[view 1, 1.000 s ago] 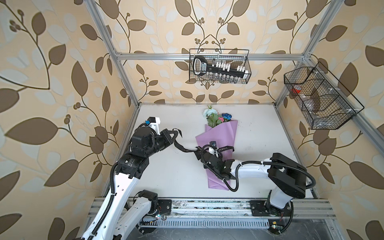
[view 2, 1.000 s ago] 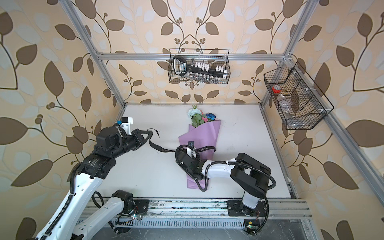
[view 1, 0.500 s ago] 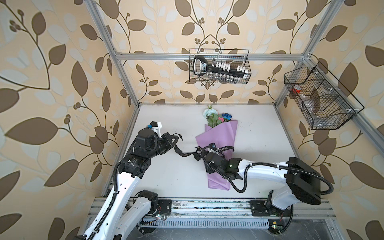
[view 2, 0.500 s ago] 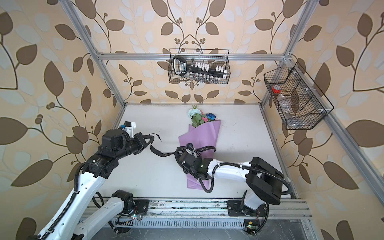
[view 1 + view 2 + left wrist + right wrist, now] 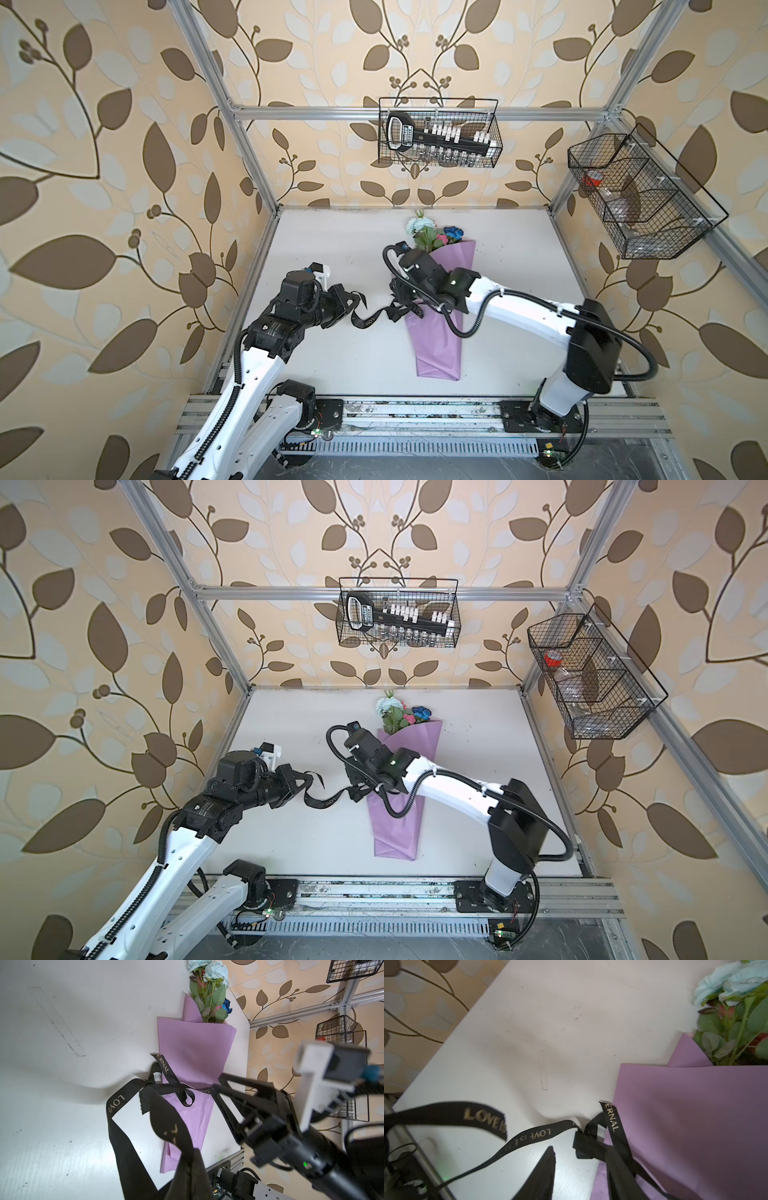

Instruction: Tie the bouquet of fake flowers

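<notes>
The bouquet of fake flowers [image 5: 438, 340] is lying mid-tabletop [image 5: 332, 249], blooms pointing toward the back wall [image 5: 415, 195]. I'm judging it light and easily dragged, its lilac paper [image 5: 193, 1047] slick and creasing, so the narrow waist where the floppy black ribbon [image 5: 365, 322] is crossing looks the place to hold. The left end effector [image 5: 347, 303] is clamping one ribbon tail, while the right end effector [image 5: 401, 307] is hovering at the knot, and I cannot tell whether it is pinching anything. Bare tabletop is lying open either side, the wrapped end stopping short of the front rail [image 5: 415, 409].
</notes>
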### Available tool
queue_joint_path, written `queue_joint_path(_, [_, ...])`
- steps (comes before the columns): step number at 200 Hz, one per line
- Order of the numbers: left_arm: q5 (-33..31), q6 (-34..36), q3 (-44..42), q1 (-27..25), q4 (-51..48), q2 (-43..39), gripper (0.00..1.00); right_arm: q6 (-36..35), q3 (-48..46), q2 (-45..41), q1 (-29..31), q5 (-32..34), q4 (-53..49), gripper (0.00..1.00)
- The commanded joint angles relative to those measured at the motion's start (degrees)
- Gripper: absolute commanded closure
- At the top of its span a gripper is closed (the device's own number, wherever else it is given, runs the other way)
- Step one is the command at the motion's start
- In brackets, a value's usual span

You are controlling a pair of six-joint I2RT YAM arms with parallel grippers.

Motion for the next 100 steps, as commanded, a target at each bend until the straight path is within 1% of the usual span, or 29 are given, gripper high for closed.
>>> queue_joint_path(1, [2.4, 0.9, -0.9, -0.5, -0.2, -0.8, 1.00, -6.7, 5.1, 8.2, -1.7, -0.3, -7.7, 0.61])
queue_joint_path(20, [2.6, 1.0, -1.5, -0.5, 0.0, -0.8, 1.00, -8.2, 8.6, 13.5, -2.9, 0.3, -9.5, 0.66])
queue_joint_path(38, [2.4, 1.2, -1.7, -0.5, 0.3, -0.9, 1.00, -9.2, 9.3, 16.2, -3.7, 0.0, -9.8, 0.68])
queue_joint_path(65, [1.8, 1.4, -1.3, -0.5, 0.4, -0.7, 1.00, -10.3, 8.1, 18.1, -4.0, -0.3, -10.2, 0.68])
queue_joint_path(100, [2.1, 0.9, -1.6, -0.5, 1.5, 0.3, 1.00, -10.7, 5.6, 18.2, -4.0, -1.6, -9.6, 0.68])
